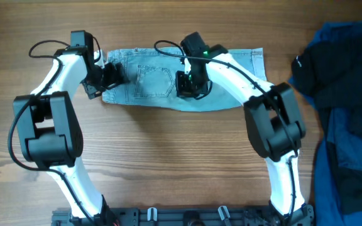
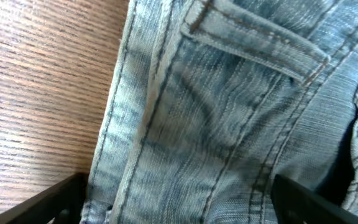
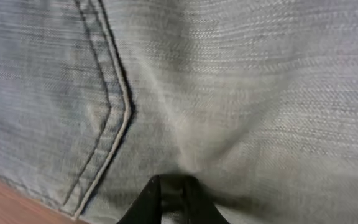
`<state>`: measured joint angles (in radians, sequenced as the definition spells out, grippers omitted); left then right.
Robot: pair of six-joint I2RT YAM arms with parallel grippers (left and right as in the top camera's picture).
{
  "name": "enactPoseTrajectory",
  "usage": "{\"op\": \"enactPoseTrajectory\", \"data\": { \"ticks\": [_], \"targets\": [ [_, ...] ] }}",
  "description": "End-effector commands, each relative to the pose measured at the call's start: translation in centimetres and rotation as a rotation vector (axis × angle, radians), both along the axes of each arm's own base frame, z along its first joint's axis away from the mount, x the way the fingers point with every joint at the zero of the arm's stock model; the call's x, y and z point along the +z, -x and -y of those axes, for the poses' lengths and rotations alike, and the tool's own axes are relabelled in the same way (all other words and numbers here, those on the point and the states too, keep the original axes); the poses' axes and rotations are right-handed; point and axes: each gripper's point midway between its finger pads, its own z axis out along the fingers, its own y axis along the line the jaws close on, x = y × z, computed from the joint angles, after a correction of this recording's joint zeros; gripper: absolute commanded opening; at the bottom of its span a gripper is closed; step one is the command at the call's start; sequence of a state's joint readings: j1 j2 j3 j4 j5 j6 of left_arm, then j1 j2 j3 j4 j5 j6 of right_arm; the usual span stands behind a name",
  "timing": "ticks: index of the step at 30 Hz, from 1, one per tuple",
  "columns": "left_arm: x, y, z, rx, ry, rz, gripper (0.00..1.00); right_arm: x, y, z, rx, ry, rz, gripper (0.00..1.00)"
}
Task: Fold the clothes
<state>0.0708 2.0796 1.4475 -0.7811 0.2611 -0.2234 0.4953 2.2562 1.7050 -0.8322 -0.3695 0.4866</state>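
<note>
The left gripper is hanging over the waistband end of the denim shorts, its fingers standing wide apart and astride the stitched edge, gripping nothing. The shorts are lying flat across the far middle of the table, waistband to the left and hemmed leg ends to the right. The right gripper is pressing down mid-garment beside the patch pocket, its fingers drawn together on a small pucker of denim. Judging by this, a fold is just getting under way, with one end free and the middle pinched. The next move is calling for the left gripper to close on the waistband, so both can lift together. Off to the right, a black garment and dark-blue fabric are waiting together.
</note>
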Motion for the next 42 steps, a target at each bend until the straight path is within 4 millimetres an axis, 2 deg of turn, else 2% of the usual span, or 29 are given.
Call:
{"op": "enactPoseTrajectory", "data": {
  "ticks": [1,7,8,9,10,11,12,15,17,20,21,23,25,28,31,34,36,38,40,42],
  "targets": [
    [-2.5,2.2,0.3,-0.002,0.014,-0.099,0.93,-2.9,1.5,0.4,-0.007,0.029,-0.09,0.13],
    [-4.4,3.3,0.4,-0.002,0.015,-0.103,0.91,-2.9,1.6,0.3,-0.005,0.03,-0.092,0.12],
    [-4.6,3.5,0.4,-0.002,0.015,-0.106,0.81,-2.9,1.6,0.3,-0.004,0.03,-0.092,0.12],
    [-4.6,3.6,0.4,-0.002,0.016,-0.109,0.46,-2.9,1.6,0.2,-0.003,0.03,-0.092,0.12],
    [-4.6,3.6,0.4,-0.002,0.016,-0.11,0.2,-2.9,1.7,0.2,-0.003,0.03,-0.092,0.09],
    [-4.6,3.5,0.5,-0.002,0.019,-0.107,0.09,-2.9,1.7,0.2,-0.003,0.031,-0.094,0.06],
    [-4.6,3.4,0.5,-0.002,0.019,-0.101,0.04,-2.9,1.7,0.3,-0.003,0.032,-0.095,0.04],
    [-4.4,2.8,0.4,-0.002,0.017,-0.082,0.04,-3.0,1.8,0.3,-0.003,0.034,-0.099,0.04],
    [-3.2,2.0,0.3,-0.006,0.015,-0.058,0.04,-3.0,1.9,0.3,-0.003,0.035,-0.101,0.04],
    [-0.1,0.6,0.2,-0.009,0.01,-0.003,0.04,-3.0,1.9,0.3,-0.003,0.035,-0.102,0.04],
    [1.6,-0.2,0.2,-0.01,0.007,0.039,0.04,-2.9,1.8,0.3,0.0,0.034,-0.098,0.04],
    [3.3,-0.9,0.2,-0.011,0.004,0.085,0.04,-2.2,1.0,0.7,-0.009,0.05,-0.061,0.04],
    [4.7,-1.1,0.2,-0.011,0.001,0.12,0.04,0.4,-1.1,1.6,-0.035,0.076,0.038,0.04],
    [5.0,-1.2,0.2,-0.011,0.001,0.126,0.04,6.9,-4.3,2.8,-0.091,0.041,0.207,0.04],
    [5.0,-1.1,0.2,-0.011,0.001,0.124,0.04,9.0,-5.2,3.8,-0.125,0.018,0.251,0.04],
    [5.1,-1.2,0.1,-0.011,0.0,0.127,0.04,8.4,-5.7,4.4,-0.164,0.015,0.234,0.04],
    [5.1,-1.2,0.1,-0.011,0.0,0.127,0.04,7.5,-5.6,3.4,-0.144,-0.016,0.212,0.04],
    [5.1,-1.2,0.1,-0.011,0.0,0.128,0.04,5.7,-4.4,2.1,-0.12,-0.027,0.145,0.04],
    [5.1,-1.2,0.1,-0.011,0.0,0.128,0.04,3.6,-2.9,1.9,-0.118,0.007,0.078,0.04],
    [5.1,-1.2,0.1,-0.014,-0.005,0.129,0.04,0.9,-0.3,1.7,-0.088,0.057,-0.016,0.05]
  ]
}}
